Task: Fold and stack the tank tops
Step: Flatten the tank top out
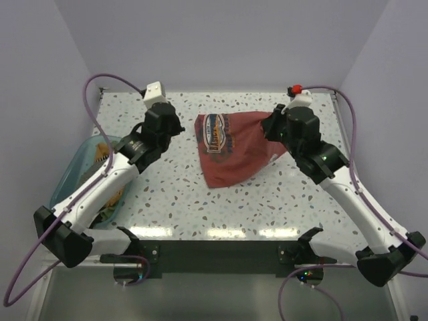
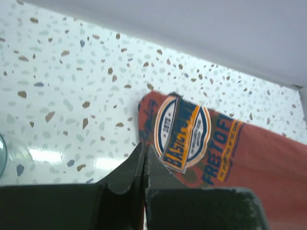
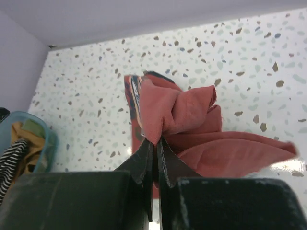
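Overhead, the rust-red tank top (image 1: 231,157) lies crumpled at the middle of the speckled table (image 1: 167,200), with its printed graphic (image 1: 215,134) facing up along the left side of the cloth. The right gripper (image 1: 271,126) meets the garment's upper right corner. The left gripper (image 1: 177,127) sits just beside the left edge with a strip of bare table between them. From up here neither gripper's jaws can be made out.

The wrist cameras settle that. The right wrist view shows the right gripper (image 3: 154,146) clamped on a bunched fold of the red top (image 3: 192,115), with cloth rising out of the closed tips. The left wrist view shows the left gripper (image 2: 144,153) with its jaws pressed together and nothing visible between them. The tank top (image 2: 259,158) spreads beyond the tips toward the right of the frame.

Only the left wrist view makes the print (image 2: 184,136) legible. It is a blue-and-white oval badge crossed by an orange band reading "BASIC", and beside it are navy letters "FRETOF" that run on into a fold. The smaller lettering is too blurred to read.

A teal bin (image 1: 75,167) stands at the left edge of the overhead frame with mustard cloth (image 1: 102,152) inside. The right wrist view, looking across at the bin (image 3: 48,136) in its lower left, also shows a black-and-white striped top (image 3: 12,158) next to the mustard one (image 3: 21,136).
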`<state>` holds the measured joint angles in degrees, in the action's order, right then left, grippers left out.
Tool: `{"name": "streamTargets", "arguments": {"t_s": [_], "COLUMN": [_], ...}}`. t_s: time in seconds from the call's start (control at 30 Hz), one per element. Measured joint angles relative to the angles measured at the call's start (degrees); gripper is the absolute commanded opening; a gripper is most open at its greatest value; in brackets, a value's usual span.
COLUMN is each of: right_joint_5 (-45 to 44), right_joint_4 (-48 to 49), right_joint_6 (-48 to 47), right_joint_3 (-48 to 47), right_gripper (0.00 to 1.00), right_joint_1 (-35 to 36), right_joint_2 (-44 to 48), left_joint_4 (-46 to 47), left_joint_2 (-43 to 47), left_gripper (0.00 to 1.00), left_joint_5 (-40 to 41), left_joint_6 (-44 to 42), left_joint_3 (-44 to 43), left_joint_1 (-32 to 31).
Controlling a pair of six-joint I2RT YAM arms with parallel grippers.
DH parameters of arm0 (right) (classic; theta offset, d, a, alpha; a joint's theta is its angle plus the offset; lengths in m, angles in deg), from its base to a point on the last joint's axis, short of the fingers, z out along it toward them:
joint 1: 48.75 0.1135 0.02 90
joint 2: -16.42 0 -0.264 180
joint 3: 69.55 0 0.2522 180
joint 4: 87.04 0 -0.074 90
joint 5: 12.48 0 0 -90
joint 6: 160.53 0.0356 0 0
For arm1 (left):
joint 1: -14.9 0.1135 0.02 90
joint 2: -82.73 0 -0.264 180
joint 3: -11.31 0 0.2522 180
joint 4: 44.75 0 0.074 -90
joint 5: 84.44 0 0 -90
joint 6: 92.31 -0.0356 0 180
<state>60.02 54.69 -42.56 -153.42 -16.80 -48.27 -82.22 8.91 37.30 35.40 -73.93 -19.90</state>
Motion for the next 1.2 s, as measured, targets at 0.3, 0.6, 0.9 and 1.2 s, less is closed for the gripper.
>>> {"name": "streamTargets", "arguments": {"t_s": [0.3, 0.6, 0.9, 1.2], "right_joint_5": [2.91, 3.3, -2.73, -15.91], "right_joint_4": [-2.12, 2.86, 4.9, -0.39], "right_joint_6": [-1.97, -2.05, 1.7, 9.27], "right_joint_3": [-8.02, 2.69, 20.35, 22.49], "right_gripper": [0.0, 0.0, 0.81, 0.75], "right_joint_1": [0.33, 24.24, 49.79, 35.8], "right_joint_2": [0.9, -6.38, -14.12, 4.31], "left_joint_4": [4.52, 4.63, 5.99, 6.58], "left_joint_2": [2.21, 1.92, 2.99, 0.35], "left_gripper": [0.29, 0.56, 0.56, 0.56], "left_joint_5": [-15.02, -22.01, -25.9, -28.37], "left_joint_6": [-3.04, 1.6, 3.26, -0.96], "left_joint_3": [-1.36, 11.78, 24.02, 27.08], "left_joint_1": [2.84, 5.25, 13.29, -0.48]}}
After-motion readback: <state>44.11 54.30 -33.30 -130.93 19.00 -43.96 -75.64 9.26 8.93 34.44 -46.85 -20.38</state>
